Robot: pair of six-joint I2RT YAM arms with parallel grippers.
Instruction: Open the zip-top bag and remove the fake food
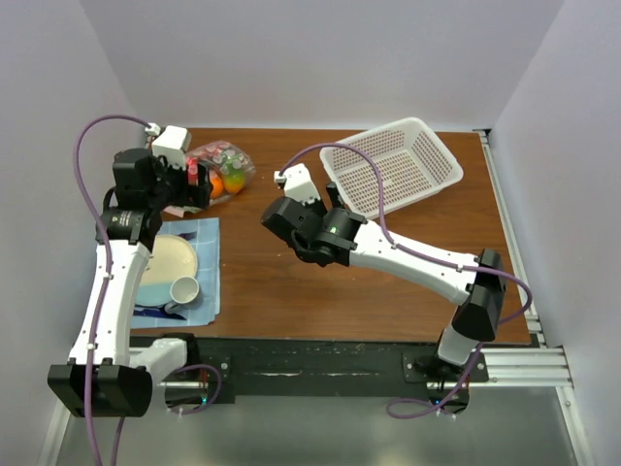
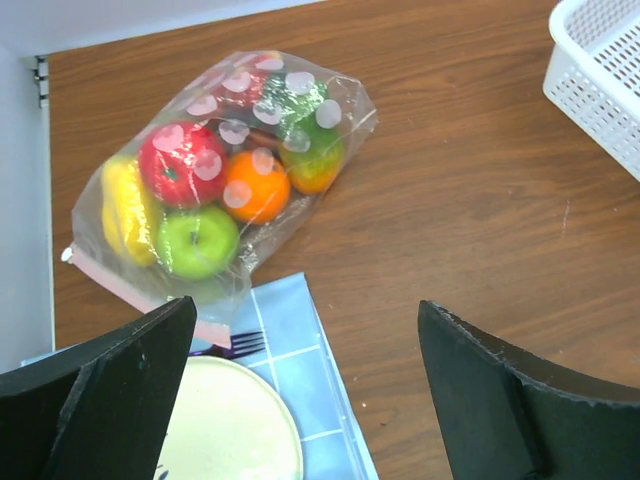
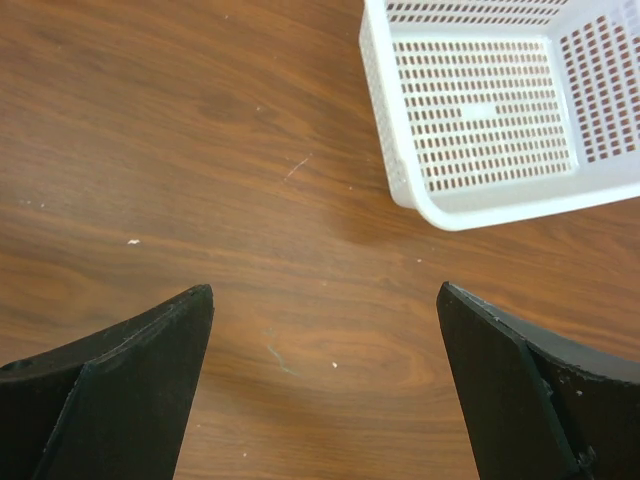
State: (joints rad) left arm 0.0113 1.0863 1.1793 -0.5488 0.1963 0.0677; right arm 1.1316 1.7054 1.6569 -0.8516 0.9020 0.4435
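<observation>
The zip-top bag (image 2: 215, 180) lies at the far-left of the worktop (image 2: 470, 220), fake food (image 2: 255, 185) all inside, zip strip (image 2: 130, 295) just beside the blue mat (image 2: 300, 340); risk imo is pinching both flat layers together, or snagging the mat or fork (image 2: 235, 345), and crinkly plastic slips easily; left pincer (image 2: 305, 320) hovers near the zip end, spread wide, empty; right pincer (image 3: 325, 300) also gapes empty near the basket (image 3: 480, 120), well apart from the bag
</observation>
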